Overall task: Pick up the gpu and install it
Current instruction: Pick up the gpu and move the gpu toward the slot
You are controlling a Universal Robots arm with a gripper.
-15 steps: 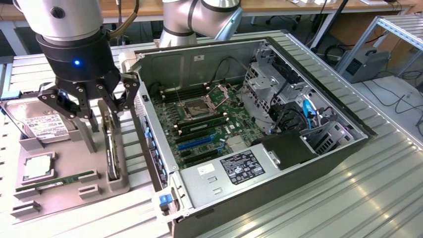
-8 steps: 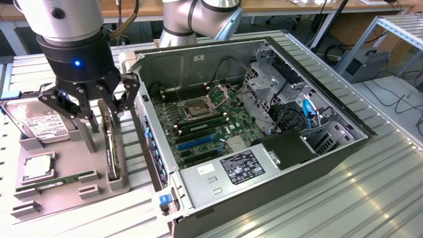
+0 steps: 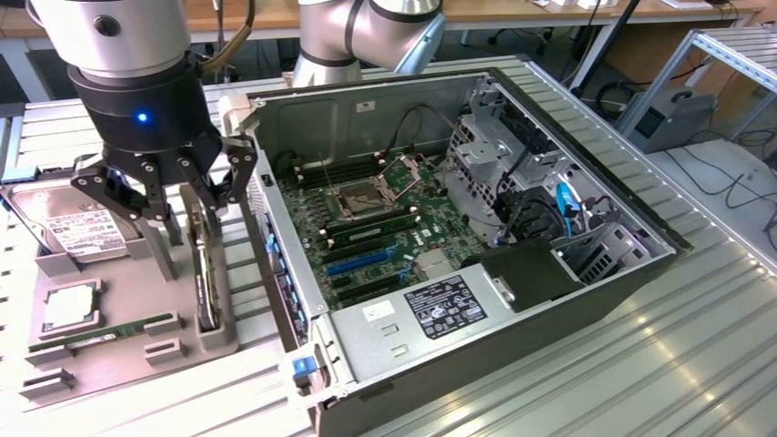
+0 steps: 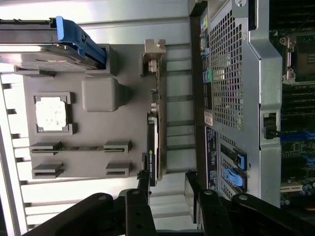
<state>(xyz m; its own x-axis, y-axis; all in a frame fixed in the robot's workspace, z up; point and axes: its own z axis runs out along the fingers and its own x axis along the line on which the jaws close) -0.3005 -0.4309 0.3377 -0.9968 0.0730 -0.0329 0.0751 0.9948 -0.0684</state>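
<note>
The gpu (image 3: 209,273) stands on its long edge in a slot of the grey holder tray (image 3: 122,364), just outside the open computer case (image 3: 486,228). It is a thin dark card with a silvery metal edge. My gripper (image 3: 180,214) hangs straight above it with its jaws open and nothing between them. In the wrist view the gpu (image 4: 153,132) shows edge-on, and its near end lies close to one of the black fingers (image 4: 143,189) of the gripper (image 4: 167,191). The blue slots of the motherboard (image 3: 358,264) lie bare inside the case.
On the holder tray (image 4: 98,162) also rest a hard drive (image 3: 73,228), a square processor (image 3: 71,305) and a green memory stick (image 3: 104,332). The case's rear wall (image 4: 236,73) rises right beside the gpu. Drive cages and cables (image 3: 534,209) crowd the case's far side.
</note>
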